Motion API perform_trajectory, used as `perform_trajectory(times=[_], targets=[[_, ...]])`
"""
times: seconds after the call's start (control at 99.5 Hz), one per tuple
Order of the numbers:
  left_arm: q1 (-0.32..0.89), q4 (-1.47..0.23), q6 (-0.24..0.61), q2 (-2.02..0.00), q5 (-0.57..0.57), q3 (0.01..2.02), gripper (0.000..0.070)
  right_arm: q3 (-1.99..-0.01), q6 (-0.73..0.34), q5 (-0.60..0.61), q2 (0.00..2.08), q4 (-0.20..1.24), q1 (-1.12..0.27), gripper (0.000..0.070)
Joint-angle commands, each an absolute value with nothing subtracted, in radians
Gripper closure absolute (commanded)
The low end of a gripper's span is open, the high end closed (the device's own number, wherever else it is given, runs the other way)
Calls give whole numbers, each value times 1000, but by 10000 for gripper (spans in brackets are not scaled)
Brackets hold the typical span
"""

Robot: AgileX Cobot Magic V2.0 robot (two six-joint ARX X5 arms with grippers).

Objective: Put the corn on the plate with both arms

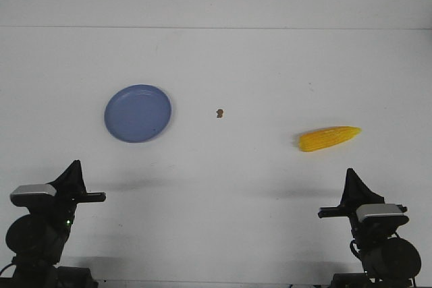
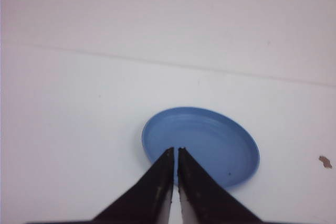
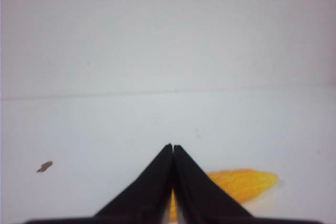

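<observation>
Nearest the robot, left tool (image 1: 75, 165) and right tool (image 1: 350, 174) both sit clenched w/ nothing held, well above the surface's (image 1: 223, 187) near edge; further out lies the yellow tapered corn cob (image 1: 329, 137) on the right, pointed end away from centre; right tool should spread wide, drop over the thick middle, squeeze across the kernel rows; round shallow periwinkle-blue plate (image 1: 138, 113) sits well apart on the left, nothing in it; a tiny brown speck (image 1: 219, 113) lies between.

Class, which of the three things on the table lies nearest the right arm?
The corn; the plate sits far left, the brown speck mid-table.
</observation>
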State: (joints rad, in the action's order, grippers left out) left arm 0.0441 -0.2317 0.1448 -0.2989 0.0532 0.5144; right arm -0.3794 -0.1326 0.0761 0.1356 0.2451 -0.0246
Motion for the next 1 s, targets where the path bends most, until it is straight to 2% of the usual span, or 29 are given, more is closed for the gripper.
perform_trajectory(times=[0.0,0.171,0.392,0.713,0.995], targets=[[44,-287,143,-380,52,625,685,-458,-176,76,187,296,-25,700],[44,-475,109,-583,52,854,685,-663,-185,78,368,488,-25,700],[44,-667,109,-789,52,1032,685,-854,-108,78,600,675,-25,700],[44,-696,109,-893,52,1053,685,-904,-101,79,790,714,-25,700],[44,-703,105,-894,52,1053,684,-903,-102,78,804,719,-25,700]])
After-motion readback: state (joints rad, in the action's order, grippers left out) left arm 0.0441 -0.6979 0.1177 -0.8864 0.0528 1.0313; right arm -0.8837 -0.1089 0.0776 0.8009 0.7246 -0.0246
